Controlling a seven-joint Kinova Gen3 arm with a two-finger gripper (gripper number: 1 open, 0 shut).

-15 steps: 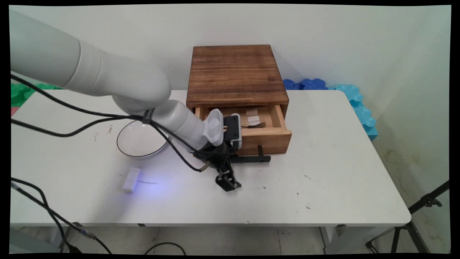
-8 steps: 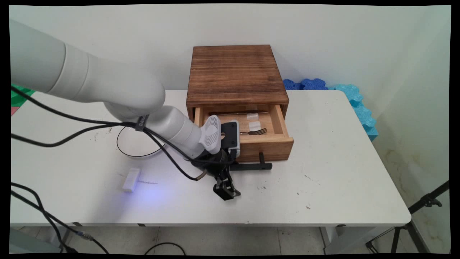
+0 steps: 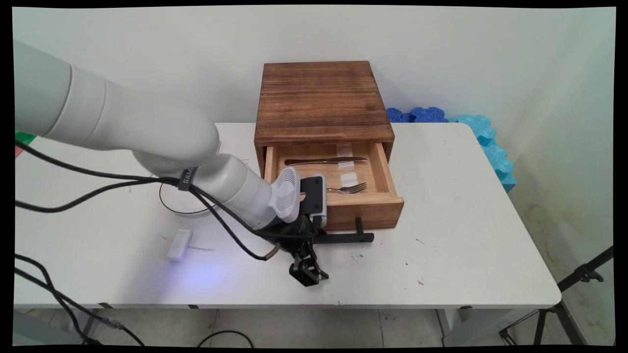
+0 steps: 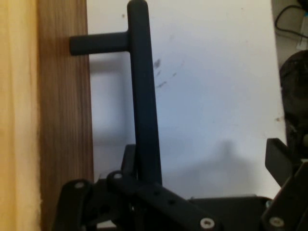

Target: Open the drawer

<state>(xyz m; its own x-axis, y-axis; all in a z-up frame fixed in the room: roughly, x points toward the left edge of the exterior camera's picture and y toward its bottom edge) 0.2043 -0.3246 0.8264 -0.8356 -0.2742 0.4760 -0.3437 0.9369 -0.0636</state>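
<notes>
A dark wooden box (image 3: 321, 100) stands at the back of the white table (image 3: 456, 245). Its light wooden drawer (image 3: 365, 212) is pulled out toward the near edge. Inside lie a knife (image 3: 326, 161), a fork (image 3: 349, 188) and two pale tape strips. My gripper (image 3: 310, 255) is at the left end of the drawer's black bar handle (image 3: 343, 238). It is open: one finger is hooked behind the handle (image 4: 144, 96), the other finger (image 4: 281, 161) stands well away over the table. The drawer front (image 4: 65, 125) fills the hand view's left side.
A white bowl with a dark rim (image 3: 179, 208) sits left of the box, mostly behind the arm. A small white block (image 3: 179, 244) lies near the front left. Blue foam mats (image 3: 485, 137) line the far right edge. A black tripod (image 3: 564, 304) stands right of the table.
The drawer has slid further out toward the near edge, along with the gripper at its handle. The knife inside now shows fully.
</notes>
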